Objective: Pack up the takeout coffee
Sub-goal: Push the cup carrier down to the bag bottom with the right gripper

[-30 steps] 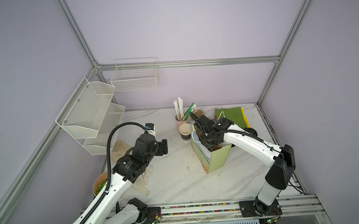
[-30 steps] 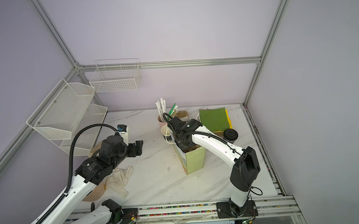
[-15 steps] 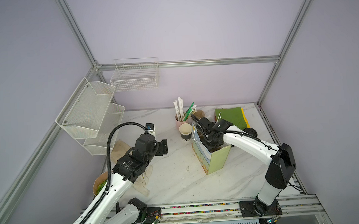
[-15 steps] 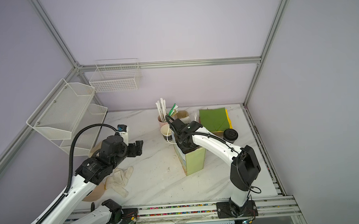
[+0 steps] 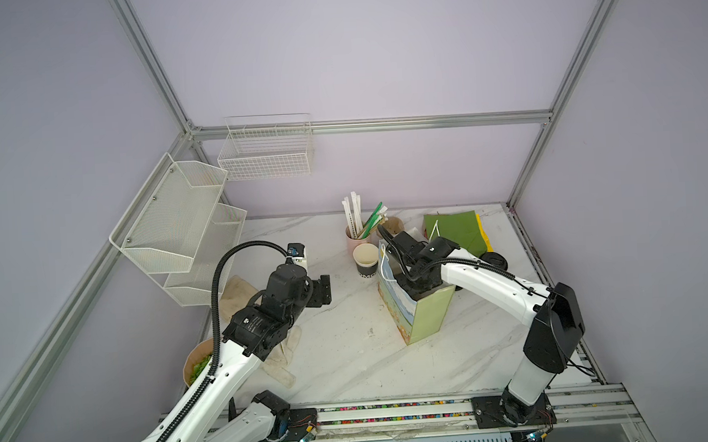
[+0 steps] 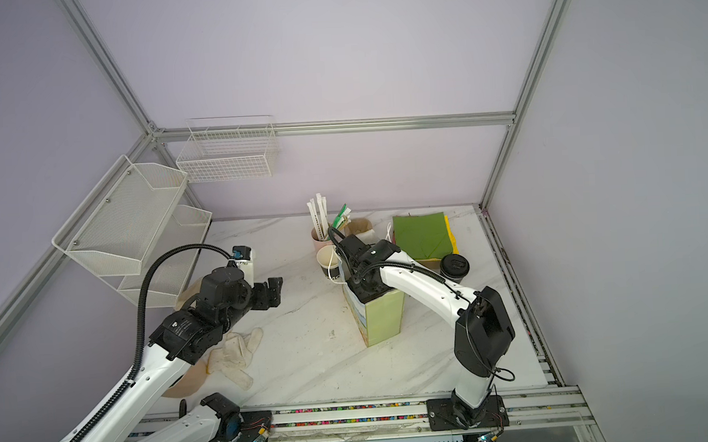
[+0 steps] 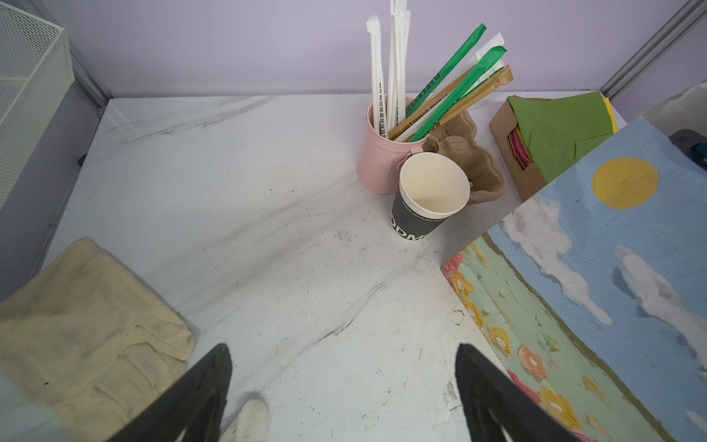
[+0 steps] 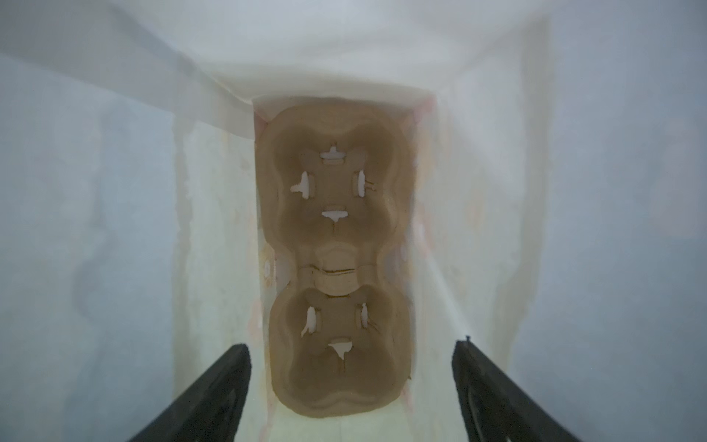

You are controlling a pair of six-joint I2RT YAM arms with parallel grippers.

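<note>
The takeout coffee [image 6: 454, 265], a black cup with a black lid, stands on the table right of the bag, behind my right arm; its whole lid and part of the cup show in a top view. My right gripper [image 8: 350, 348] reaches down inside the painted paper bag [image 5: 426, 318] [image 6: 384, 318] and is open and empty. Below it a brown two-cup carrier [image 8: 336, 260] lies flat on the bag's floor. My left gripper [image 7: 344, 350] [image 5: 322, 289] hovers open over bare table left of the bag, holding nothing.
A lidless black cup [image 7: 430, 197] [image 5: 365, 261] stands by the pink cup of straws [image 7: 386, 153]. Another brown carrier [image 7: 472, 164] and a box of green napkins [image 7: 554, 134] sit behind them. Cream cloths [image 7: 84, 317] lie at the left. White wire racks [image 5: 178, 227] hang on the left wall.
My right wrist has shifted slightly at the bag's mouth, staying inside the bag. The left arm has not moved.
</note>
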